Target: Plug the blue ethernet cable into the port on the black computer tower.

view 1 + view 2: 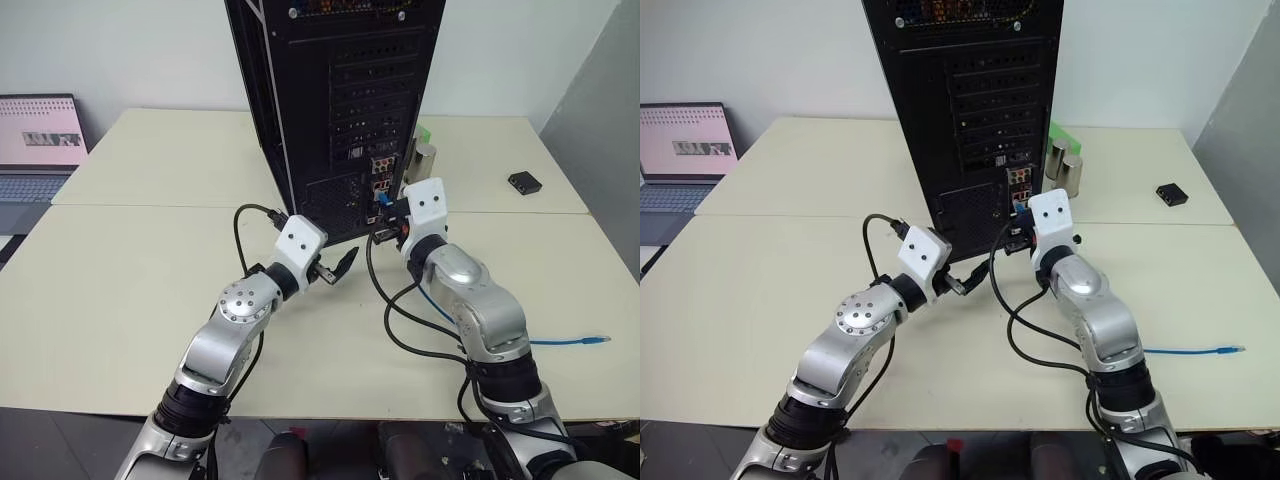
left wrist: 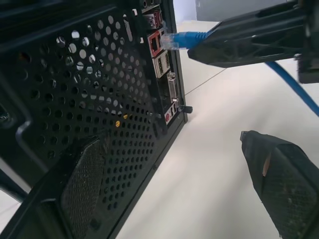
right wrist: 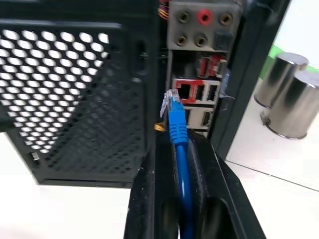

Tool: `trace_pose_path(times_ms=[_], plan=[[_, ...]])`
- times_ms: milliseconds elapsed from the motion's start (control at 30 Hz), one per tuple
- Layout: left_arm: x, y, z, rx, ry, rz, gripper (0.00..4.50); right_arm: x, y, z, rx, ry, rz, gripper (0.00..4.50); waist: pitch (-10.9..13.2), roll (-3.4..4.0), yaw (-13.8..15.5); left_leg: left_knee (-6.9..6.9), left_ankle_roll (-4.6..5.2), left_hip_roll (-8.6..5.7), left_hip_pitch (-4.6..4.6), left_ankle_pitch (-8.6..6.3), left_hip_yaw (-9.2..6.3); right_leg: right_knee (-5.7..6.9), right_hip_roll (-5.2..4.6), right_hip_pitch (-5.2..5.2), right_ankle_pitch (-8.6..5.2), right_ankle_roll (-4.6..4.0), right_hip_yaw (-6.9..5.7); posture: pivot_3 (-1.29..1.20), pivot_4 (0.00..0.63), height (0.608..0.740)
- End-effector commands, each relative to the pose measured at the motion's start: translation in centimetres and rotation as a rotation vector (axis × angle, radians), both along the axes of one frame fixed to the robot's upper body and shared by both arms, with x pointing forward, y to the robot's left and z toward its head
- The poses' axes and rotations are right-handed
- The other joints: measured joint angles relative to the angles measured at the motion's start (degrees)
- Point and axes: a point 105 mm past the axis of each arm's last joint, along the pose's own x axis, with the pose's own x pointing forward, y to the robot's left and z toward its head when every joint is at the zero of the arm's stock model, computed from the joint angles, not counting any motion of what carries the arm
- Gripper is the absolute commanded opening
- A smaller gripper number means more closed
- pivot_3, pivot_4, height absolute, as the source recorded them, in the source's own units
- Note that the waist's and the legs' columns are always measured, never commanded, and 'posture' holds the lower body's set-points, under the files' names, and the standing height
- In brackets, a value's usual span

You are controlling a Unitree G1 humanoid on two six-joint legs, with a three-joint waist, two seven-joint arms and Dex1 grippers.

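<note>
The black computer tower [image 1: 335, 90] stands upright at the table's far middle, its rear panel facing me. My right gripper [image 3: 180, 149] is shut on the blue ethernet cable [image 3: 177, 130] just behind its clear plug [image 3: 171, 102]. The plug's tip hovers right in front of the port [image 3: 185, 90], a red-rimmed socket low on the rear panel, and is not inside it. The cable's remaining length trails over the table to its other end [image 1: 600, 340] at the right. My left gripper [image 1: 335, 267] hangs open and empty to the left of the right one, beside the tower's lower grille.
Two metal cylinders [image 3: 286, 99] and a green object stand just right of the tower. A small black box [image 1: 524, 182] lies farther right. An open laptop [image 1: 40, 140] sits at the far left. Black robot cables [image 1: 400, 325] loop on the table between my arms.
</note>
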Motion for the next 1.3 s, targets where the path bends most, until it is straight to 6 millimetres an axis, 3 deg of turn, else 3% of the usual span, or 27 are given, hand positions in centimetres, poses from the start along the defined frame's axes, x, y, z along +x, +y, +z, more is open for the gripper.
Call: trace_pose_path(times_ms=[33, 400, 567, 1300], plan=[[-0.5, -0.7, 2.1, -0.007, -0.101, -0.026, 4.46, 0.1, 0.0, 1.9, 0.026, -0.068, -0.001, 0.0, 0.0, 0.0, 0.01, 0.0, 0.0, 0.0, 0.0, 0.0, 0.0, 0.0, 0.0, 0.0, 0.0, 0.0, 0.0, 0.0, 0.15, 0.74], [-0.5, -0.8, 3.0, -0.117, -0.048, -0.051, 4.46, 0.5, 0.1, 2.3, 0.029, -0.074, 0.011, 0.0, 0.0, 0.0, -0.02, 0.0, 0.0, 0.0, -0.01, 0.0, 0.01, 0.0, -0.01, 0.0, 0.0, 0.0, 0.01, 0.0, 0.15, 0.74], [-0.7, -0.3, 4.3, -0.181, -0.083, -0.084, 4.46, 0.7, 0.0, 2.4, 0.028, -0.074, 0.013, 0.0, 0.0, 0.0, -0.08, 0.0, 0.0, 0.01, 0.0, 0.0, 0.01, 0.01, 0.0, -0.01, 0.0, 0.0, 0.0, 0.0, 0.15, 0.74], [-1.4, -0.6, 3.5, -0.113, -0.108, -0.146, 4.46, 1.8, 0.8, 1.9, 0.004, -0.038, 0.052, 0.0, 0.0, 0.0, -0.88, 0.0, 0.01, 0.02, 0.03, 0.0, 0.04, 0.02, 0.01, -0.01, 0.0, -0.01, 0.05, 0.0, 0.15, 0.74]])
